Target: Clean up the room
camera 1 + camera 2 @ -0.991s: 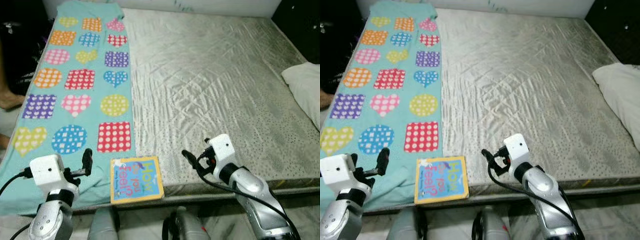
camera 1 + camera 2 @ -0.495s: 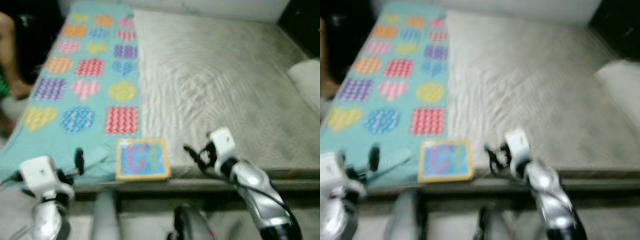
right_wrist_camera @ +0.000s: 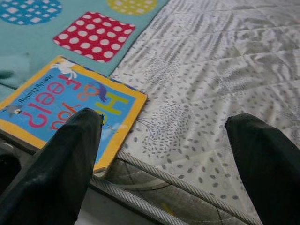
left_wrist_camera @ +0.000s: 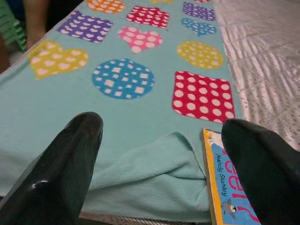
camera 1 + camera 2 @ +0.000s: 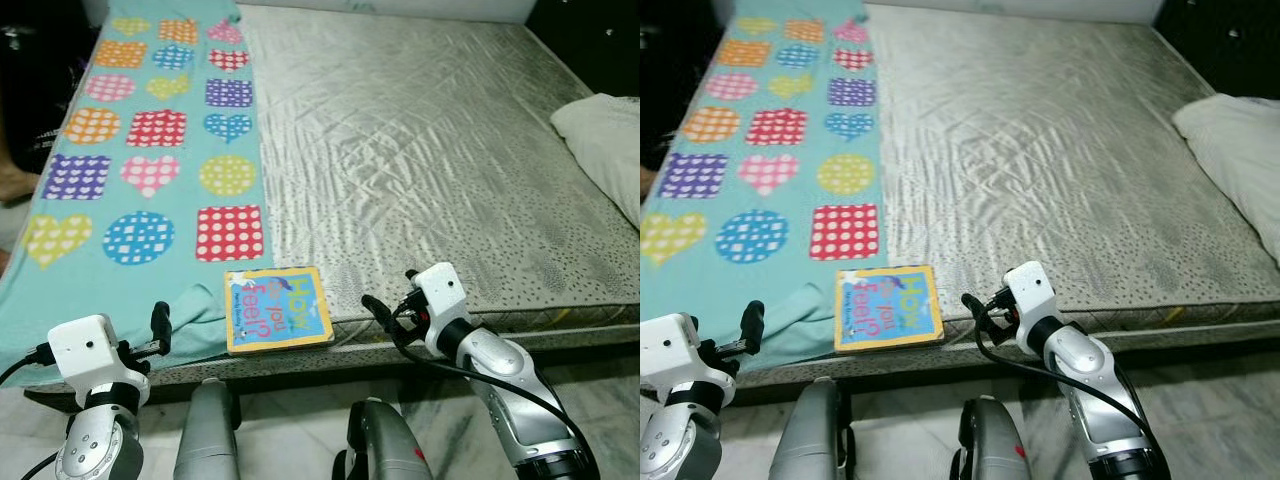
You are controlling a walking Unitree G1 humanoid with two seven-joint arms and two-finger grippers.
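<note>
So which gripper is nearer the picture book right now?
Right, narrowly. The right gripper hovers just off the book's edge; the left gripper sits farther off, over the turquoise blanket.

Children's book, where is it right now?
The children's book lies at the mattress's near edge, beside the teal patterned blanket, between the left gripper and right gripper.

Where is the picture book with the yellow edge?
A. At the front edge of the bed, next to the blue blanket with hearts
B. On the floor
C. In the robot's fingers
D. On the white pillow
A: the blue picture book with the yellow border lies flat at the mattress's near edge, beside the teal blanket with spotted hearts and squares.
</note>
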